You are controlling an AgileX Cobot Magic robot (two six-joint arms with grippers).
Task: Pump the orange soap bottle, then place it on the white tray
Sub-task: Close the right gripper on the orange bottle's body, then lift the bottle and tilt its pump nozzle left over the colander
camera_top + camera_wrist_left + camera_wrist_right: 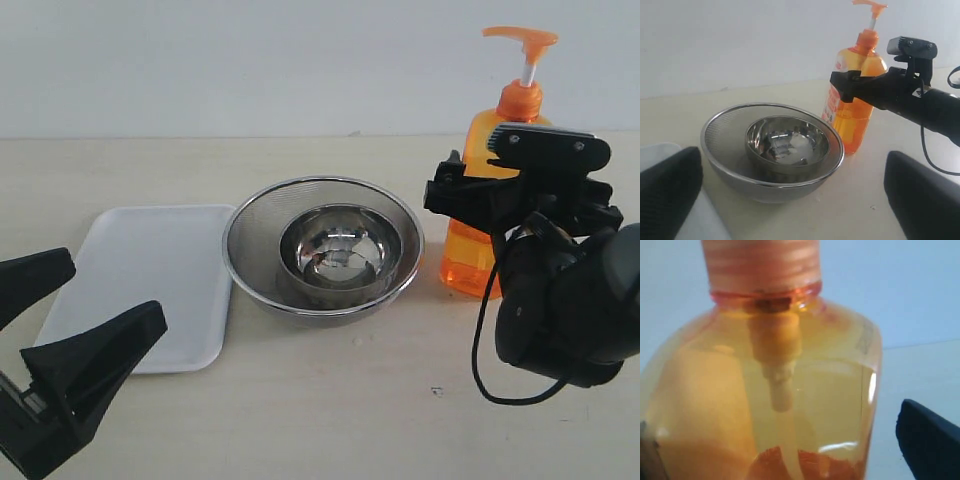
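- Your right pincer (pixel 468 196) is released, its jaws spread wide on either side of the orange soap bottle (pixel 468 252) just below the shoulder.
- From the right wrist view, one black finger (pixel 930 445) stands clear of the bottle's side with pale worktop showing between them; you cannot tell whether the other finger touches.
- That bottle stands upright on the worktop (pixel 350 410) at the right of the scene, its orange pump head (pixel 520 38) raised on the white stem (pixel 528 72).
- Just left of the bottle sits a round mesh strainer (pixel 255 240), near it but apart.
- Inside the strainer rests a smaller steel bowl (pixel 292 238), roughly centred.
- Left of the strainer lies the white tray (pixel 150 260), flat on the worktop, its right edge touching or just short of the strainer's rim.
- Your left pincer (pixel 120 290) is at the near left, released and holding nothing, its two black fingers wide apart above the tray's near left corner.
- Behind everything, at the far edge of the worktop, you have a plain pale wall (pixel 200 60).
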